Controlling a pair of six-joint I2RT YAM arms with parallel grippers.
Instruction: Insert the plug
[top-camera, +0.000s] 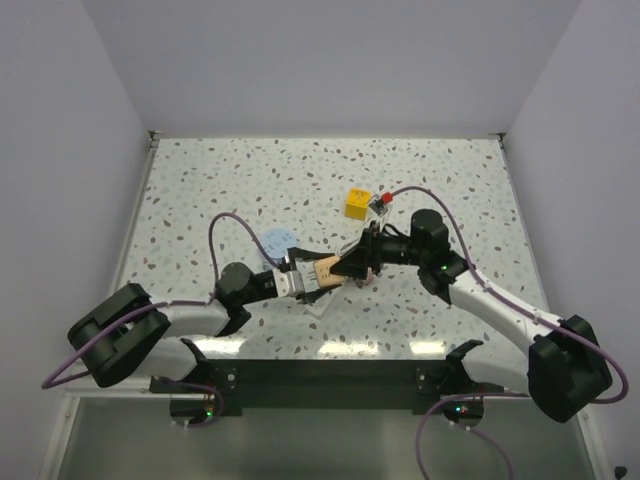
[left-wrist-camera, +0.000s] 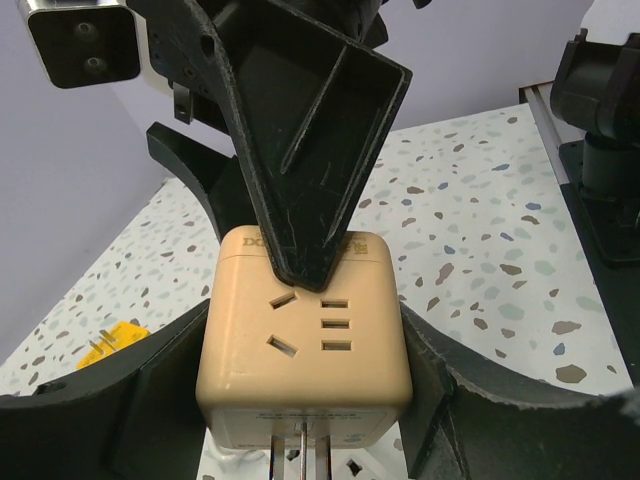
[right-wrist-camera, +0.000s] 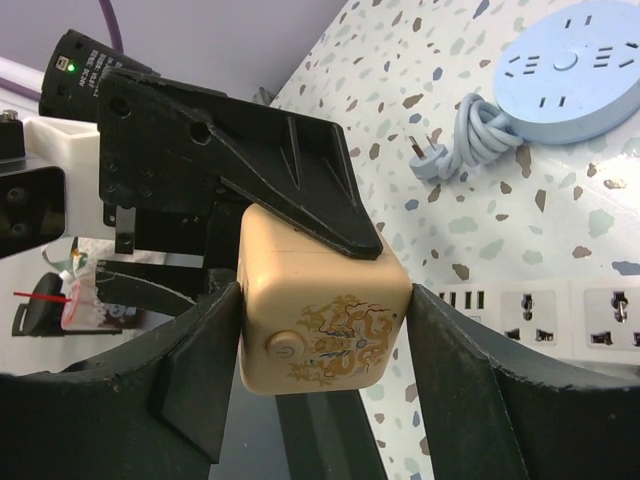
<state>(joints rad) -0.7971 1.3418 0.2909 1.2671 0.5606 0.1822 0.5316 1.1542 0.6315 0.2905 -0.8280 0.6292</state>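
Cube (top-camera: 325, 270): gripped by both arms at once, likely for a hand-over.
Left gripper (left-wrist-camera: 303, 330): clamped on the Cube's sides.
Right gripper (right-wrist-camera: 325, 310): clamped crosswise.
Plug: on the table, beside the coiled cord.

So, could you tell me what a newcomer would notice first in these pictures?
Most striking is the peach cube at the middle of the table, clamped by both arms at once: the left pincer and the right pincer each close on it. Farther back sits a yellow cube, and a round pale-blue socket strip lies beside it.
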